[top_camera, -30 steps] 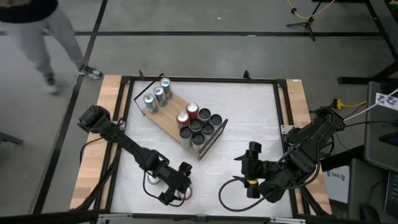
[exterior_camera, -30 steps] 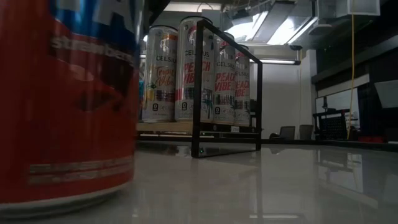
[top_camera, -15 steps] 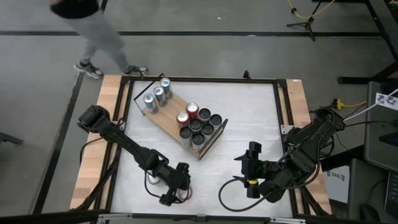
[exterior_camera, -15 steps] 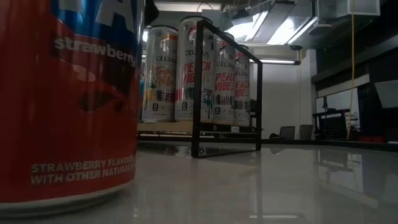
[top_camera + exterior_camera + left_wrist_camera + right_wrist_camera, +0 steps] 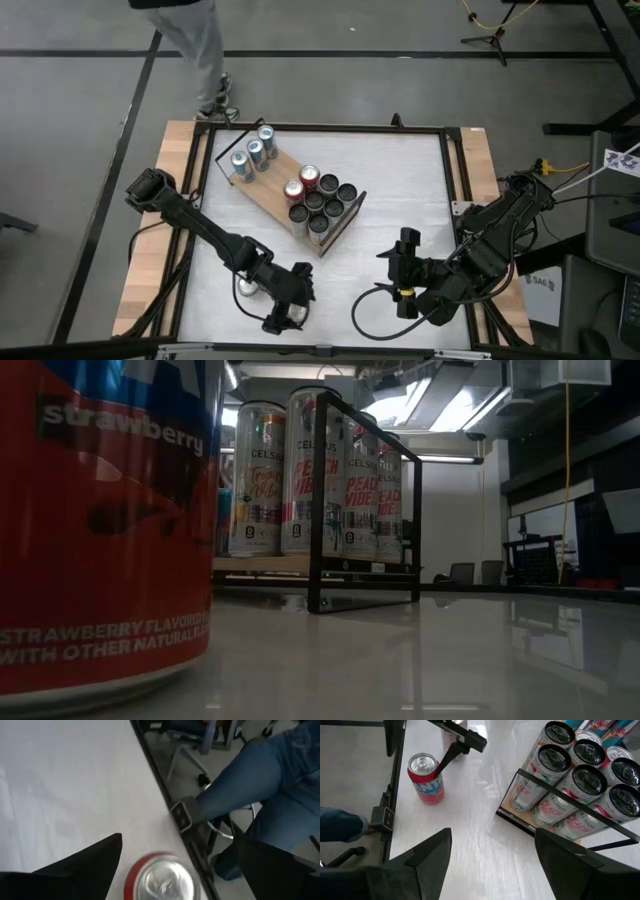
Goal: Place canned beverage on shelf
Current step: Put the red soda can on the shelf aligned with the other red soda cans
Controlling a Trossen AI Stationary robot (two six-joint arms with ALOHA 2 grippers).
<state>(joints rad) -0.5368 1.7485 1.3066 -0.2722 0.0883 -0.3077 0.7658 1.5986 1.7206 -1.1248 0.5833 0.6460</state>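
The red strawberry can stands upright on the white table near its front edge, right at the left gripper. That gripper is spread wide, its 2 fingers flanking the can top without touching it. A second, silver-topped can stands just behind the gripper. The shelf, well beyond it, carries 3 blue cans and a cluster of others. The right gripper waits apart, its fingers also wide and empty.

a robotics lab: bare grey floor marked with black tape lines, office chairs and ceiling lights beyond the framed test table, a person walking past.
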